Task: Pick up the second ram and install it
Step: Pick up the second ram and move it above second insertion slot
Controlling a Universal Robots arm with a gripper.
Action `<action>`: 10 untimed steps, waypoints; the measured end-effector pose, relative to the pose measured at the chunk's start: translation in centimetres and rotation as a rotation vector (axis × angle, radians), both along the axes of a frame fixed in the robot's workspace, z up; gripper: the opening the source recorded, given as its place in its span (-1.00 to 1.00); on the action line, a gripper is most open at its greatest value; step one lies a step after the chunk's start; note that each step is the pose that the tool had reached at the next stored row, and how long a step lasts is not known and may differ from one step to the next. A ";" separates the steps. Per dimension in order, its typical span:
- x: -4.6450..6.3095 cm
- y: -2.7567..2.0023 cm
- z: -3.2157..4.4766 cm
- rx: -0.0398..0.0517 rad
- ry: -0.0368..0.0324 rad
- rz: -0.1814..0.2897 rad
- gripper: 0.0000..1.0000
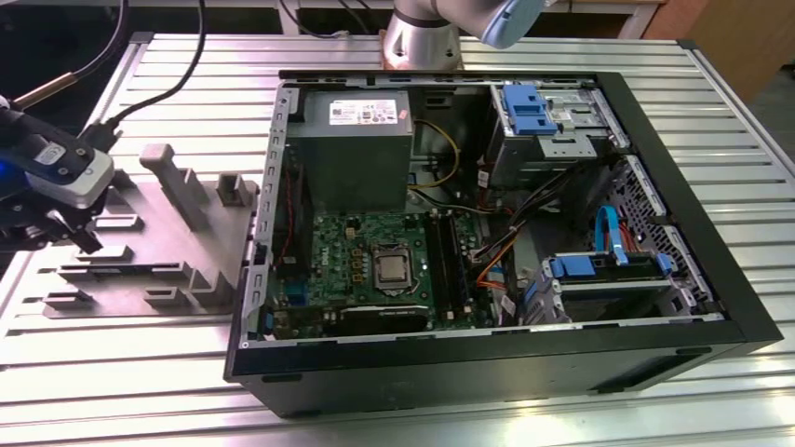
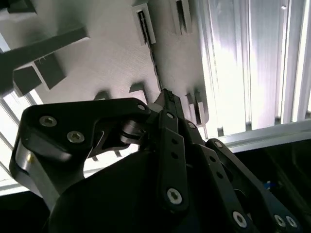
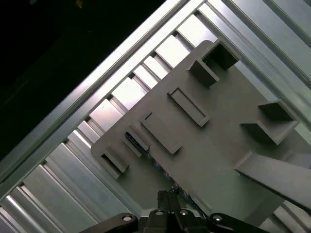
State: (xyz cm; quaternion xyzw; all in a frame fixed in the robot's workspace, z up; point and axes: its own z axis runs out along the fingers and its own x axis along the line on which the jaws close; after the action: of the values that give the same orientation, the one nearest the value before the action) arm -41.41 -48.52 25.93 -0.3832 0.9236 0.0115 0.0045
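Gripper (image 2: 167, 99) fingers are pressed together, holding nothing; the second ram (image 2: 152, 53) stands edgewise in the grey fixture (image 1: 168, 228). Light, stiff, fragile: grasp board edges, not chips.

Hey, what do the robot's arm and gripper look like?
The arm is a silver-grey tube with a light blue joint cap. The gripper is matte black, built of bolted link bars with silver screws; black cables run to its wrist.
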 end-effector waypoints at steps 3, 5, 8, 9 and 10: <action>0.0 0.00 -0.04 -0.0010 0.0000 0.056 -0.80; 0.0 0.00 -0.06 -0.0016 -0.0001 0.092 -0.80; 0.0 0.00 -0.10 -0.0023 -0.0002 0.146 -0.80; 0.0 0.00 -0.11 -0.0024 -0.0002 0.165 -0.80; 0.0 0.00 -0.13 -0.0025 -0.0002 0.183 -0.80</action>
State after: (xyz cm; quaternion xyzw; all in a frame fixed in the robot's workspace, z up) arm -41.41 -48.52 25.80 -0.4658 0.8848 0.0107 0.0031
